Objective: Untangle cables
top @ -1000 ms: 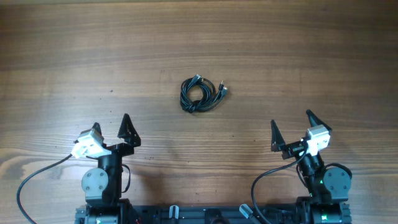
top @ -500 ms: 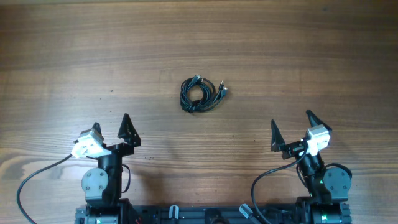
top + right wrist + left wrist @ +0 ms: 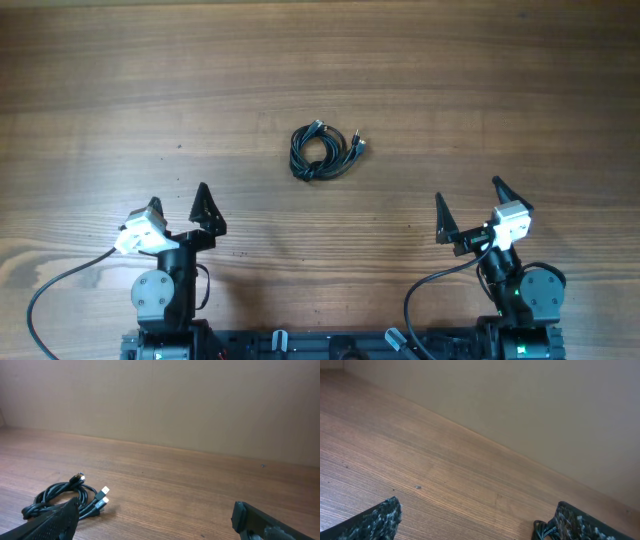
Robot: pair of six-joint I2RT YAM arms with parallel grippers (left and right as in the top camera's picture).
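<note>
No text, label or number can be read — any marking on the arm bases (image 3: 160, 295) seems too small.

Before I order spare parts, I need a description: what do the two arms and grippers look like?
The left arm and right arm are black with round joint housings and a white block near each wrist. The left gripper and right gripper each have two black, pointed, triangular fingers. A thick black wire trails from each arm.
</note>
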